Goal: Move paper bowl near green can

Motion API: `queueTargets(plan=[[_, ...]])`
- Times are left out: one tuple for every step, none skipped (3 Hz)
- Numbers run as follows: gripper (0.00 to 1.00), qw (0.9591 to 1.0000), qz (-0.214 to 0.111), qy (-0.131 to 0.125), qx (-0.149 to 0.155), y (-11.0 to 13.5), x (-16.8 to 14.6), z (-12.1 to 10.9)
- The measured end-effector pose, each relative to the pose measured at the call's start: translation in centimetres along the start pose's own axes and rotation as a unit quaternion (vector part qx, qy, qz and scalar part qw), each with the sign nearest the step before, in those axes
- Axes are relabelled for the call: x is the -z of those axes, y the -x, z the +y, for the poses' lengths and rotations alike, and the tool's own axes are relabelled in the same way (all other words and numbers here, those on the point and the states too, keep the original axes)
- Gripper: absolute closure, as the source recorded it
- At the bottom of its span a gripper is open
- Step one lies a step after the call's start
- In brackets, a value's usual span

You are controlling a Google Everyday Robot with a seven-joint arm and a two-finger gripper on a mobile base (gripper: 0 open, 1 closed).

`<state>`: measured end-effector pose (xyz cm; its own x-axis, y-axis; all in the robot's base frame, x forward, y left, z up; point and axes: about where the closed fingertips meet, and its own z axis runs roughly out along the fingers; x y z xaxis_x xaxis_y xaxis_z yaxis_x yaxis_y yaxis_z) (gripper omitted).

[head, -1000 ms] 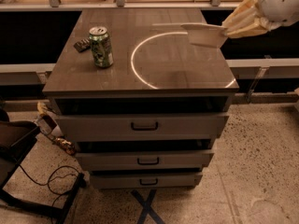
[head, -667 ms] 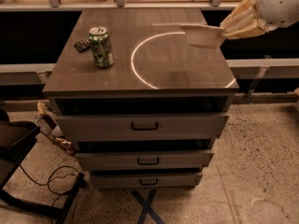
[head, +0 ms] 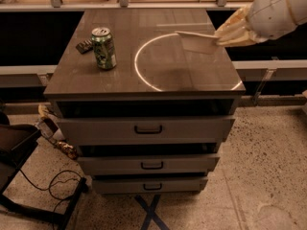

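The green can [head: 104, 48] stands upright near the left edge of the brown cabinet top [head: 144, 75]. Over the top's right side the paper bowl [head: 197, 40] is held in the air, seen side-on with its rim level. My gripper [head: 221, 36] comes in from the upper right and is shut on the bowl's right rim. The bowl is well to the right of the can, with the left edge of the bright circular light ring between them.
A small dark flat object [head: 84, 46] lies just left of the can. A bright ring of light [head: 158, 61] marks the top. Below are three drawers with handles [head: 147, 129]. A dark chair [head: 14, 143] and cables [head: 53, 183] sit at the lower left.
The gripper and bowl have shifted slightly left over the cabinet top. The can has not moved.
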<state>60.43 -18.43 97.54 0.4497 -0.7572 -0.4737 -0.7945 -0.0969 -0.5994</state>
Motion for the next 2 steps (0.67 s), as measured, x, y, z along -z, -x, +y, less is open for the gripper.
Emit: queueTargets(plan=[[1.00,0.9996,-0.013,-0.008,0.025,-1.2,-3.3,-1.0],[1.00,0.9985,-0.023,-0.012,0.048,-1.8,-5.9,-2.6]])
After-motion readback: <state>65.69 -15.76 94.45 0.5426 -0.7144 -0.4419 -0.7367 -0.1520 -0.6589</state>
